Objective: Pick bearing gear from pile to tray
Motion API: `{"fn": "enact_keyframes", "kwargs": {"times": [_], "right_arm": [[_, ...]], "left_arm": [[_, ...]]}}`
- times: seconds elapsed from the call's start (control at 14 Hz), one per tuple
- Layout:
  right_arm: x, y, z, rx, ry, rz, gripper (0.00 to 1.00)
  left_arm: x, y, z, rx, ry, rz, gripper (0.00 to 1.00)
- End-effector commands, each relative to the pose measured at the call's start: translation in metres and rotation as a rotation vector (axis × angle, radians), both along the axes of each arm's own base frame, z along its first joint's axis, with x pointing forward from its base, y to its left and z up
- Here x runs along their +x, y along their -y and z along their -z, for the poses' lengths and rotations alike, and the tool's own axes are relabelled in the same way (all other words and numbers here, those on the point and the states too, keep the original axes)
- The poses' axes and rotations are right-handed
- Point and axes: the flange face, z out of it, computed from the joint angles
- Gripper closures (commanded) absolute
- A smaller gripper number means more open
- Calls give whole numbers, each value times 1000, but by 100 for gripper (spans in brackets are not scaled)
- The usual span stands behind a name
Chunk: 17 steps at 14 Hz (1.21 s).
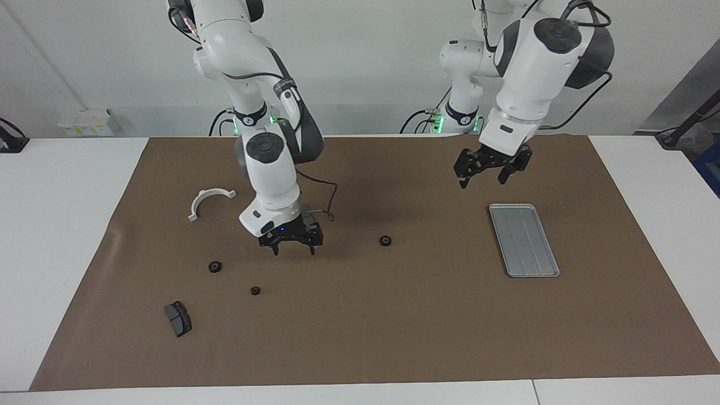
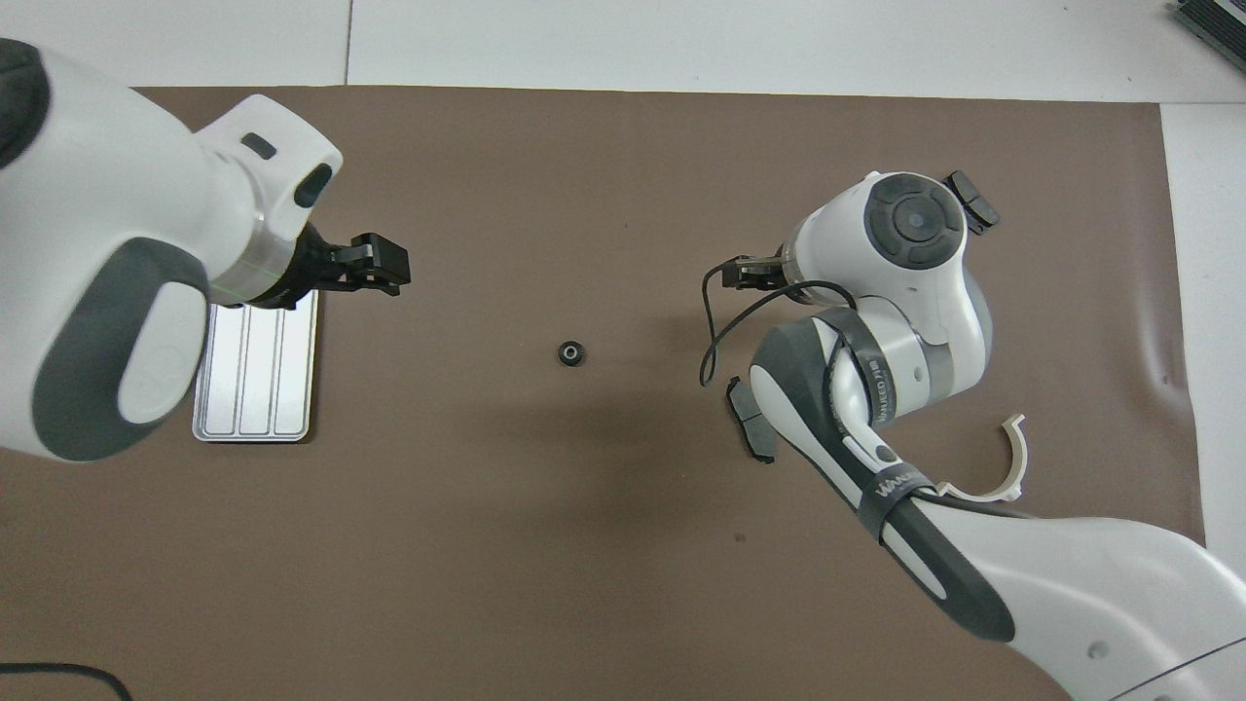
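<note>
Lying on the mat (image 1: 360, 315), the bearing gear (image 1: 385, 241) between both open pincers.

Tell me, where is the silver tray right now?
The tray lies flat on the brown mat toward the left arm's end, empty, with the left hand above the mat beside it.

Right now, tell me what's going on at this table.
Neither arm holds anything. One small black bearing gear lies alone mid-table, between the pile and the empty tray. The right gripper, open, hangs low over the mat beside a dark pad, with two more black round pieces nearby. The left gripper, open, hangs over the mat beside the tray, on the robots' side.
</note>
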Motion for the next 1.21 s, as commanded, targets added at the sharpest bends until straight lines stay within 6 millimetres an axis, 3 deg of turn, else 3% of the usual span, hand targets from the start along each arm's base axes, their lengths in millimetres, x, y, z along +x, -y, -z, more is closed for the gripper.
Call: {"fn": "enact_keyframes", "kwargs": {"times": [0.0, 0.21, 0.43, 0.64, 0.79, 1.0, 1.14], "right_arm": [[-2, 54, 6, 9, -2, -51, 0], [0, 109, 18, -7, -22, -85, 0], [0, 150, 34, -10, -51, -67, 0], [3, 171, 52, -10, -50, -65, 0], [3, 182, 69, -6, -59, -50, 0], [7, 184, 82, -3, -37, -47, 0], [5, 184, 84, -3, -48, -46, 6]], "left_arm": [[-4, 48, 39, -10, 22, -78, 0], [-22, 96, 92, -23, 37, -76, 0], [-24, 137, 150, -22, 35, -25, 0], [-37, 151, 180, -13, 18, 5, 0], [-40, 149, 197, -36, 52, 14, 0], [-44, 147, 212, -49, 73, 31, 0], [-45, 146, 218, -48, 74, 49, 0]]}}
